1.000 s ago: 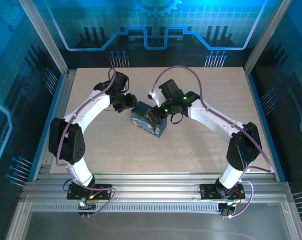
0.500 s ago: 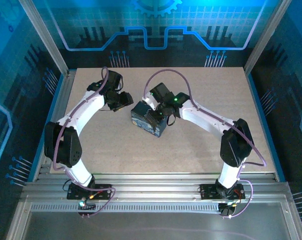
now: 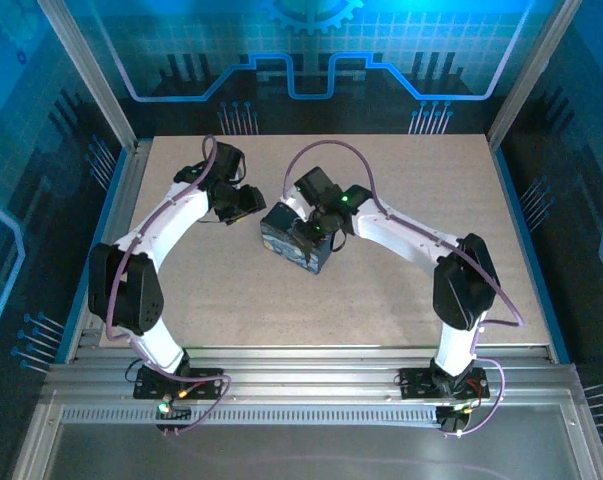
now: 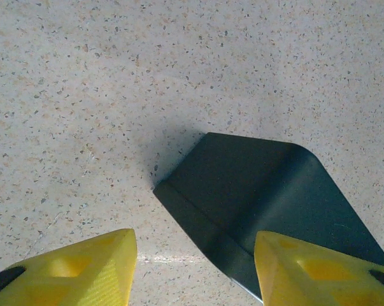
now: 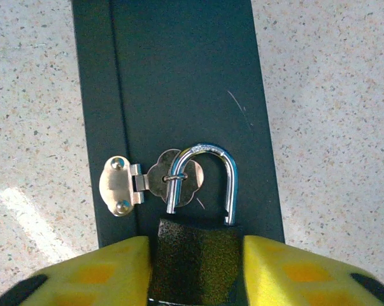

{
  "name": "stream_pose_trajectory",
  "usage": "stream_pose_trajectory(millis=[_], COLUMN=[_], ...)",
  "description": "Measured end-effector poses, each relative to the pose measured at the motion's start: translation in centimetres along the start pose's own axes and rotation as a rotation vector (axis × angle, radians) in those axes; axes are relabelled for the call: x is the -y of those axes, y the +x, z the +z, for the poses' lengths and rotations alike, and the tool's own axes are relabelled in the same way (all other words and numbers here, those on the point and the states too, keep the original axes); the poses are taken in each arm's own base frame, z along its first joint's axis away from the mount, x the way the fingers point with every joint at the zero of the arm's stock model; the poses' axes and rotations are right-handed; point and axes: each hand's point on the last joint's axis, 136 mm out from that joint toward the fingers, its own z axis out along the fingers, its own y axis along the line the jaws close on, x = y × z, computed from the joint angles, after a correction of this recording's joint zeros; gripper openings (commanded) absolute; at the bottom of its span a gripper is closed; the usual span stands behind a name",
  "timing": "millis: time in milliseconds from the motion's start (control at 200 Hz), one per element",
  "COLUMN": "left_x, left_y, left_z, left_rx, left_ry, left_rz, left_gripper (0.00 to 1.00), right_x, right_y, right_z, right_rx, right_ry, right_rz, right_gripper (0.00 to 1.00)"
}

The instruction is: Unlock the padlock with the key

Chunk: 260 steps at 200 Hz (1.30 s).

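The right gripper (image 5: 197,255) is partly closed and grasps the padlock (image 5: 198,233). One yellow finger lies against the 9 o'clock flank of the dark speckled body and the other against the 3 o'clock flank. The silver shackle (image 5: 212,172) arches toward 12 o'clock from the body and passes through the staple of a brass hasp (image 5: 125,186), which lies at 9 o'clock from the shackle on the face of the dark box (image 5: 179,76).

The left gripper (image 4: 193,233) is released: its fingers stand well apart with nothing between them, above the speckled table (image 4: 115,95). A corner of the box (image 4: 255,191) lies just ahead toward 1 o'clock.

From above, the box (image 3: 286,245) sits near the table's middle. The left gripper (image 3: 243,203) is at its 10 o'clock and the right gripper (image 3: 313,232) is on its 2 o'clock side.

A second ago the left wrist was a little nearer the box, and now it is drawn slightly back toward 10 o'clock with the elbow swung outward. The right elbow has shifted toward 9 o'clock and the wrist has swung round at the box, with the fingers narrower than before.

Count: two arms, two grippers, one box, one hasp, one padlock.
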Motion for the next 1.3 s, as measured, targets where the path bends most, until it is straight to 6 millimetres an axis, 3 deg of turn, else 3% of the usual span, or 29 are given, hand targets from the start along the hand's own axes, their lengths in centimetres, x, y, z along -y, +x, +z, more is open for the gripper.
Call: stream_pose_trajectory(millis=[170, 415, 595, 780, 1041, 1301], left_x=[0.0, -0.2, -0.1, -0.1, -0.1, 0.1], left_y=[0.0, -0.1, -0.1, -0.1, 0.0, 0.1], left_z=[0.0, 0.0, 0.0, 0.0, 0.0, 0.0], left_rx=[0.000, 0.002, -0.001, -0.003, -0.004, -0.010], left_ry=[0.000, -0.001, 0.002, 0.005, 0.005, 0.013], left_rz=[-0.001, -0.005, -0.005, -0.005, -0.005, -0.005], left_gripper=[0.52, 0.52, 0.52, 0.52, 0.52, 0.52], right_x=[0.0, 0.7, 2.3, 1.3, 0.5, 1.0], right_y=[-0.4, -0.6, 0.3, 0.1, -0.3, -0.7], right_z=[-0.2, -0.7, -1.0, -1.2, -1.7, -2.3], right_rx=[0.008, 0.049, 0.054, 0.059, 0.082, 0.095], right_ry=[-0.008, -0.154, -0.224, -0.271, -0.238, -0.171], right_rz=[0.016, 0.182, 0.309, 0.309, 0.160, -0.090], right_gripper=[0.26, 0.25, 0.29, 0.33, 0.47, 0.50])
